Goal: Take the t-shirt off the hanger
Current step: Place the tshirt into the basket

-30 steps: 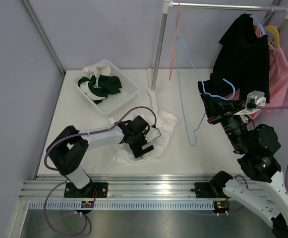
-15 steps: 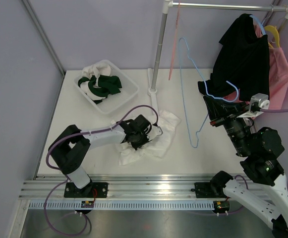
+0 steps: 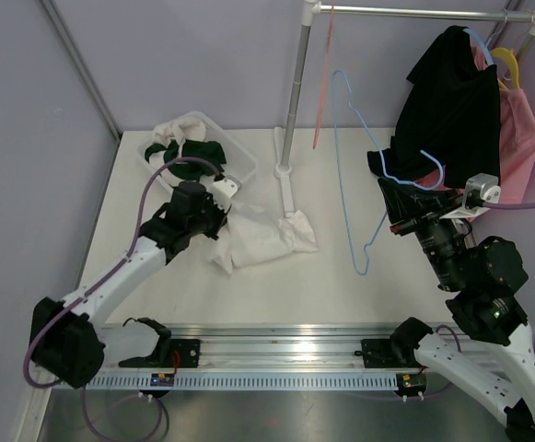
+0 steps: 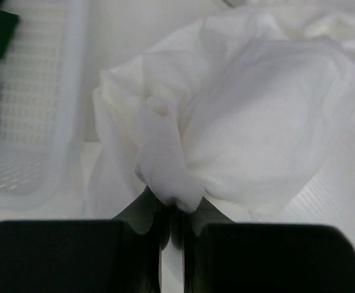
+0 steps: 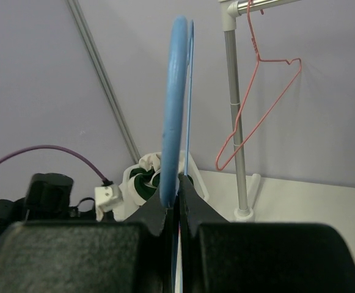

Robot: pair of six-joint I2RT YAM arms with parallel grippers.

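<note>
Pinching white t-shirt in left claw — cloth bunched ahead, right claw clamping hanger

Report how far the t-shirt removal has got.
Done: the white t-shirt is off the blue hanger, which the right pincer holds bare. In hand: the left pincer is shut on a fold of it beside the basket. Left: probably dropping it in there.

A basket of green-and-white cloth is sitting on the bench. A black garment is hanging on the rail.
</note>
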